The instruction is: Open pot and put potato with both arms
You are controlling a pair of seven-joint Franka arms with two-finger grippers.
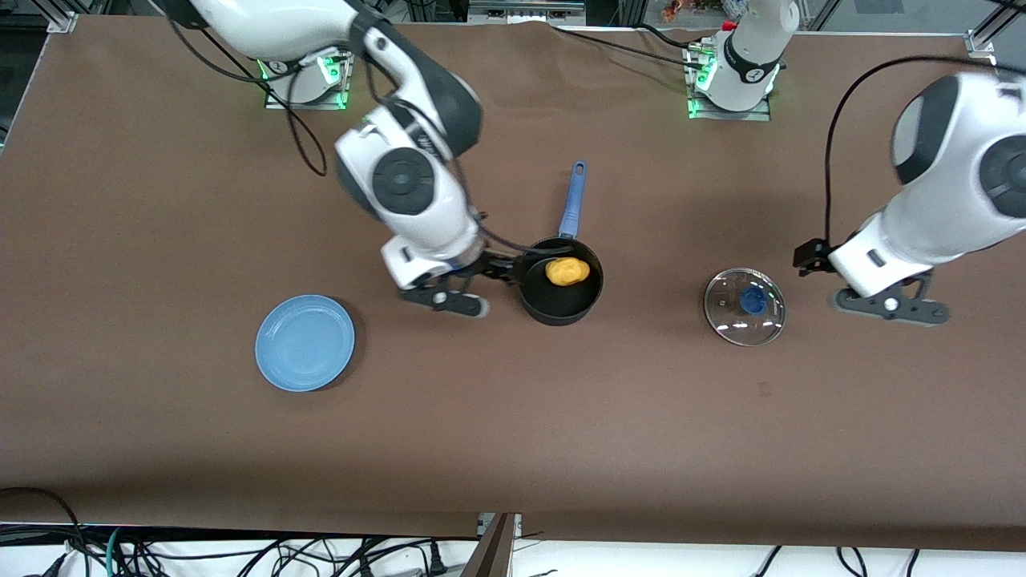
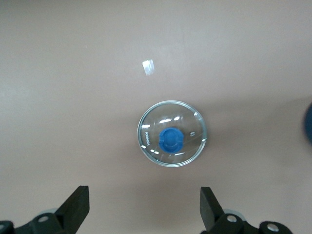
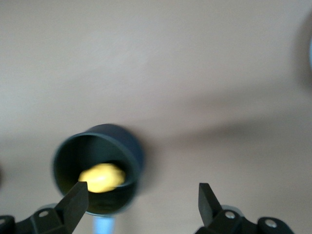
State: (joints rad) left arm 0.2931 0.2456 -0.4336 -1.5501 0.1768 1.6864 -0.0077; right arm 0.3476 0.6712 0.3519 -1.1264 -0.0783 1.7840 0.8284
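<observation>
Blue glazed and flat, the round light-blue plate sits empty at about eight o'clock of the table in the front view, toward the right arm's end. Next across, the right gripper hangs just beside the rim of the small round black saucepan; its fingers are spread wide and hold nothing. The saucepan stands uncovered near the table's centre, its long straight blue handle pointing to twelve o'clock, and the lumpy yellow-orange potato lies inside it. At three o'clock of the saucepan, well apart, the round glass lid with its blue knob rests flat on the brown table. The left gripper hovers beside the lid, fingers released. Judging by this, both steps look done; only pulling the arms clear seems left.
</observation>
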